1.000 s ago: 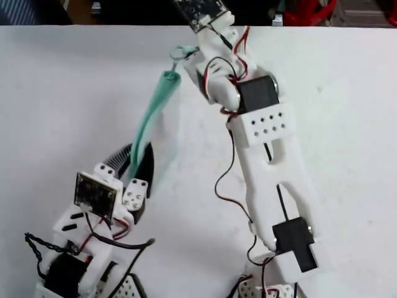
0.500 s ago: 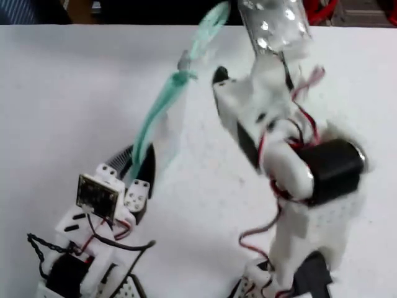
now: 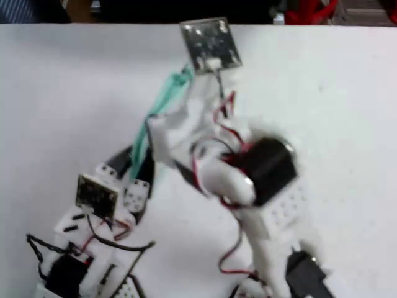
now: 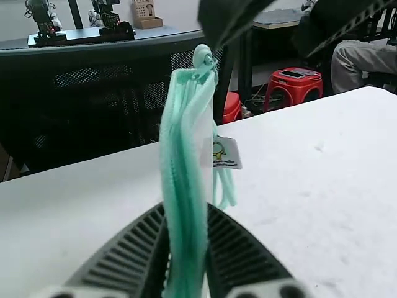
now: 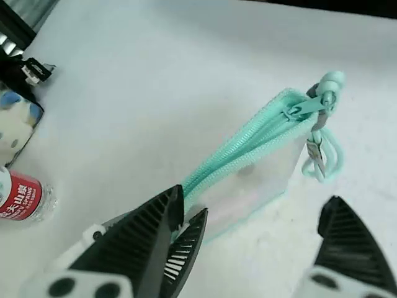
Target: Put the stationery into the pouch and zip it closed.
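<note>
Left wrist view shows the pouch [image 4: 185, 174] standing on edge on the white table [image 4: 322, 186], with its mint zipper uppermost, clear sides, and a cord loop and small tag at the pull end. Its near end is pinched tight in the left gripper [image 4: 186, 216]. Right wrist view adds its flat side and the zipper's meshed teeth, with the right gripper [image 5: 254, 197] spread wide around it, grasping nothing.

The pouch [image 4: 185, 180] has a mint-green zipper and translucent sides. The left gripper [image 4: 186, 217] is black and ribbed. The table [image 3: 62, 93] is white, the stool [image 4: 291, 84] red.
</note>
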Action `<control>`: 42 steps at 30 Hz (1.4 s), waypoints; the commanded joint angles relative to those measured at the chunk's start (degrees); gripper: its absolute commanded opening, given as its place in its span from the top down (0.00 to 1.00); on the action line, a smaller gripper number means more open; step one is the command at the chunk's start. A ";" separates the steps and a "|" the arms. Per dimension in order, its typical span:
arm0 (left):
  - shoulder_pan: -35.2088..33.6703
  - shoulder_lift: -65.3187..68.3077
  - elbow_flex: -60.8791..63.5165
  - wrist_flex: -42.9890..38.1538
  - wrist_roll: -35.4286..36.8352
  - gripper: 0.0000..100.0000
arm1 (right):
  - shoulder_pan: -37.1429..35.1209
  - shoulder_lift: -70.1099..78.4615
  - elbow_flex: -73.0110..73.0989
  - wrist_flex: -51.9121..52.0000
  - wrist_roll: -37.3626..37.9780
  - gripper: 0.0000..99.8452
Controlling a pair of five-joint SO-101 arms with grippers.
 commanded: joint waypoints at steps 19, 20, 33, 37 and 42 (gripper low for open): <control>0.48 0.48 3.16 0.35 -2.81 0.98 | -0.92 24.92 -15.74 0.84 5.27 0.98; 0.40 0.48 3.08 0.35 -2.90 0.98 | 0.40 24.92 -15.65 0.84 7.38 0.99; 0.22 0.48 -6.51 13.71 0.88 0.79 | 20.35 25.01 -9.32 0.92 20.48 0.98; -1.89 0.48 -9.14 15.47 0.88 0.79 | 27.38 25.01 -3.34 0.84 24.70 0.98; -9.80 0.48 -8.09 11.34 1.41 0.79 | 37.58 25.54 3.34 0.84 31.12 0.98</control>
